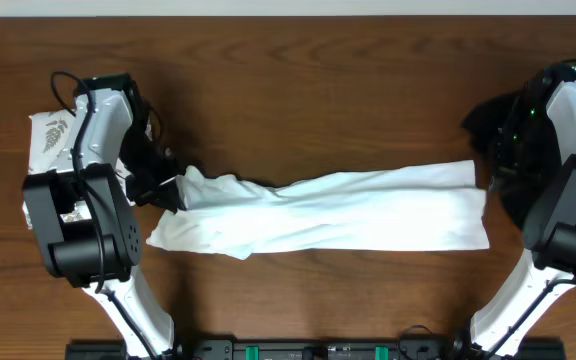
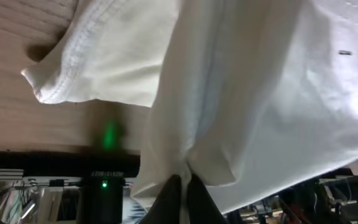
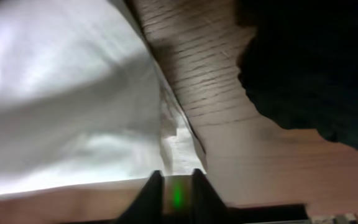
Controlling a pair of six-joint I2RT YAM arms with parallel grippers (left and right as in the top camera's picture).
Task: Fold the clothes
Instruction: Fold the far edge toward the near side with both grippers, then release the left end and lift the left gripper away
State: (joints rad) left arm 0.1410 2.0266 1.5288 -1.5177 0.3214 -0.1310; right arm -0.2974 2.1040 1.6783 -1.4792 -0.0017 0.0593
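The clothes (image 1: 338, 212), a white T-shirt, lie folded into a long strip across the middle of the wooden table. At its bunched left end my left gripper (image 1: 175, 190) is shut on a pinch of the fabric; in the left wrist view the cloth (image 2: 260, 93) runs down between the two dark fingertips of the gripper (image 2: 184, 186). My right gripper (image 1: 490, 180) sits at the strip's right end. In the right wrist view its jaws (image 3: 176, 180) stand slightly apart with only bare wood between them, and the shirt's edge (image 3: 61, 106) lies just ahead of them.
A black garment (image 1: 483, 125) lies at the back right beside the right arm, dark in the right wrist view (image 3: 316, 62). A white fern-print folded cloth (image 1: 48, 135) sits at the far left behind the left arm. A black rail (image 1: 318, 350) runs along the table's front edge.
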